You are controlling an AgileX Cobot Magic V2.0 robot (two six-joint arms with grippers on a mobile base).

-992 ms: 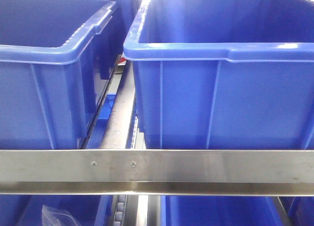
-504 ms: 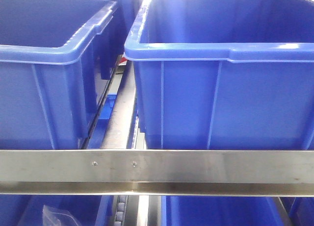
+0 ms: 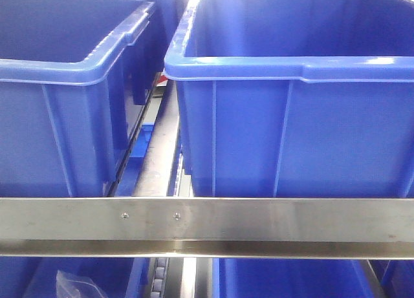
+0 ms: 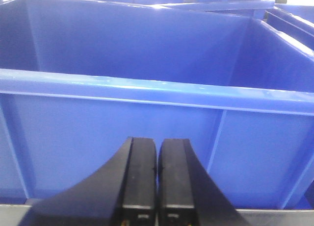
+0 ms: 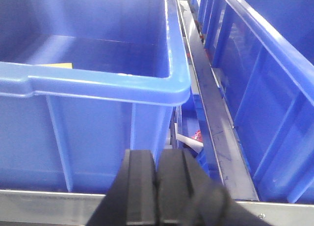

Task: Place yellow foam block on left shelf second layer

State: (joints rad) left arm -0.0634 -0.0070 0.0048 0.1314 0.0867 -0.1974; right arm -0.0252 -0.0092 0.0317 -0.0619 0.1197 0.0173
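Yellow foam block (image 5: 60, 65) shows only a sliver behind bin rim (image 5: 98, 84); both tools closed, empty

The left gripper (image 4: 157, 187) shows two matte black fingers with flat, rectangular faces and squared tips; their outer edges flare into a broad curved black base, and a small pale mark sits low on each finger. The right gripper (image 5: 157, 187) looks the same: black, blocky, with faint ridges.
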